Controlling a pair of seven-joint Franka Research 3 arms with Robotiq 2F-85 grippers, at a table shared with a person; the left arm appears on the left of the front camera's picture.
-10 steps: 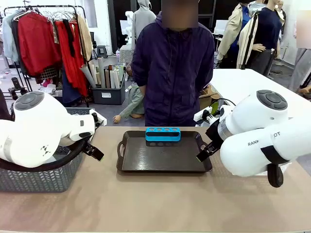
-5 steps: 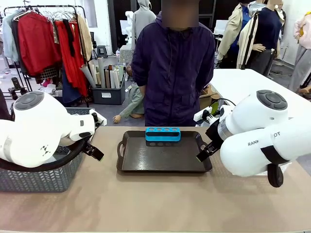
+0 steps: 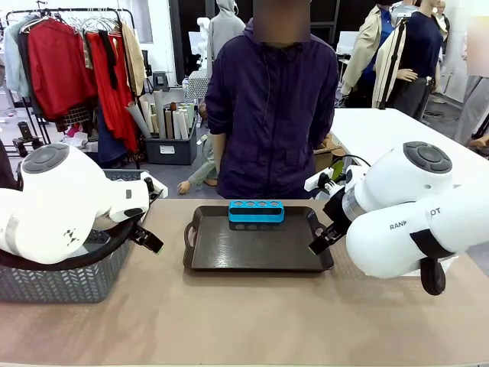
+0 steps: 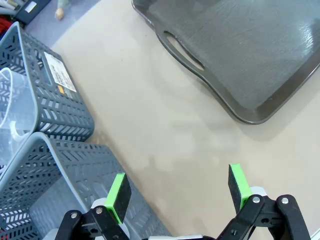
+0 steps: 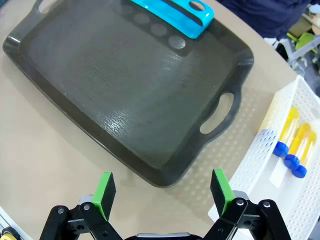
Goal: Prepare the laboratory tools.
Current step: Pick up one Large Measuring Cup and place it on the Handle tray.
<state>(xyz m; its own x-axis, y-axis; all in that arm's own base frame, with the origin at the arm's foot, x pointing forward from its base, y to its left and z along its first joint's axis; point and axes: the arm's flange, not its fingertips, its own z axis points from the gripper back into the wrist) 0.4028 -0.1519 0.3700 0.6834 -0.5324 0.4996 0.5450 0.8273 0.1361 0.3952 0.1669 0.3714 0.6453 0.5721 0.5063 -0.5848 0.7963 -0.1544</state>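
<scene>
At far-middle of surface (image 3: 229, 321) sits a dark grey tray (image 3: 260, 248) w/ handle cut-outs at both short ends. A blue tube rack (image 3: 256, 211) stands on the tray along its far rim, four round holes on top. A person (image 3: 271, 115) in a dark purple jacket stands just beyond the far edge, behind the tray.

L edge: two grey lattice baskets (image 4: 62, 107) side by side. One holds a clear plastic vessel (image 4: 12, 115), cut by the pic edge; can't tell handle or spout. L pincer (image 4: 178, 192) hangs over bare surface btwn baskets and tray's L handle, green pads wide apart, nothing btwn them.

R edge: a white lattice basket (image 5: 252, 167) lies near the tray's R handle, a strip of surface btwn them. Inside lie amber tubes w/ blue caps (image 5: 300, 139); three show, side by side. R pincer (image 5: 162, 192) hovers just off the tray's near-R corner, pads apart, holding nothing.
</scene>
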